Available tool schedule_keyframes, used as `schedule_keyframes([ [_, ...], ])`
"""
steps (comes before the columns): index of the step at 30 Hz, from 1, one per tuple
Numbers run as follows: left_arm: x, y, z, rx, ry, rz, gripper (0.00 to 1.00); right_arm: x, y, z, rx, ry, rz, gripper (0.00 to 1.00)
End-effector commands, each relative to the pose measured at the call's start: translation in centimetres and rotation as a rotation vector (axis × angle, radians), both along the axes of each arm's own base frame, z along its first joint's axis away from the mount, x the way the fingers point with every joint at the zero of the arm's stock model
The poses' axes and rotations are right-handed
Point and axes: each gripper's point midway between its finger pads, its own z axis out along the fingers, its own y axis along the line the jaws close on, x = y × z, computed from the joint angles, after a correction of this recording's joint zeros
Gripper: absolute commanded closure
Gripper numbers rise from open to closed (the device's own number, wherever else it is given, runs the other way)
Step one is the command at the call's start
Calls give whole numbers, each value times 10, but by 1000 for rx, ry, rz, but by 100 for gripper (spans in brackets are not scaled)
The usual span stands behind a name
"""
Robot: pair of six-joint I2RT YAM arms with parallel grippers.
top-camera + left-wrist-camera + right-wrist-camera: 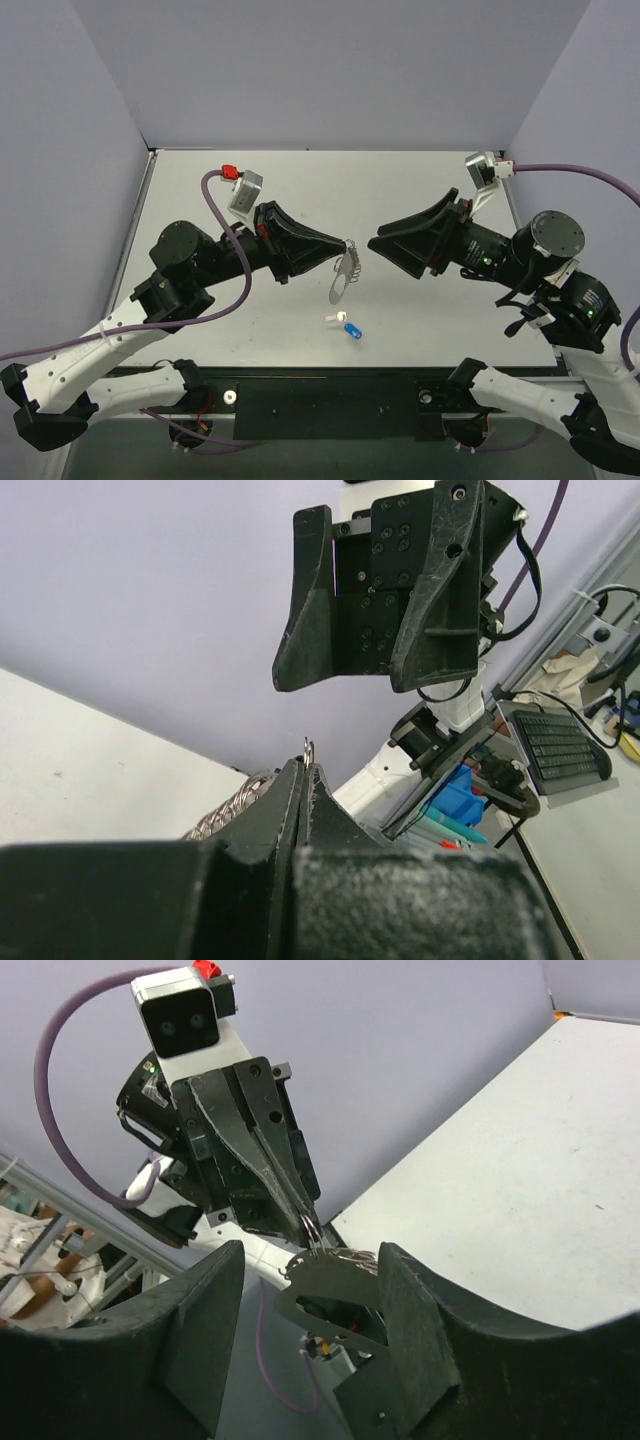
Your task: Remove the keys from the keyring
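Above the middle of the surface point(430, 190), the keyring point(340, 284) hangs as a flat grey oval loop from its short silver chain point(349, 259). The chain's upper end is clamped between the closed fingers of the left gripper point(347, 244). The left wrist view shows those fingers pressed together, with a thin wire ring protruding at their tips and the chain coils emerging to one side. Apart from the loop, the keys point(354, 330) lie on the surface nearer the arm bases, visible as a tiny bright-blue-headed piece, with a small pale piece point(334, 318) just beside it on the left. Facing the left gripper from the opposite side, the right gripper point(385, 246) is held off the surface with its fingers spread wide, holding nothing. In the right wrist view the loop appears between its two fingers, and contact with either cannot be told.
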Motion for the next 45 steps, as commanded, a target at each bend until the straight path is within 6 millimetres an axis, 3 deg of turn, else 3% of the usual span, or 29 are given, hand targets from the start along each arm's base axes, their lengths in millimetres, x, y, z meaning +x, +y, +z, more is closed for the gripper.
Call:
schedule_keyframes([
  [1,-25,12,39,-75,-81,-85,100,-4,-14,-4,-125,-85,-15,47],
  [9,-10,11,23,-23,-42,-13,100,16,-24,-26,-176,-30,-140,44],
  [12,1,13,10,27,-19,52,100,27,-25,-56,-240,52,-189,40],
  [19,17,20,-12,99,23,153,100,50,-28,-146,-483,263,-311,34],
  [26,39,34,-55,252,100,302,100,68,-47,-229,-698,441,-509,33],
  [29,55,45,-83,346,158,406,100,69,-51,-261,-737,530,-582,35],
  [34,71,57,-121,470,225,509,100,71,-36,-296,-753,613,-601,39],
  [45,71,80,-159,494,303,591,100,72,1,-368,-909,691,-528,53],
])
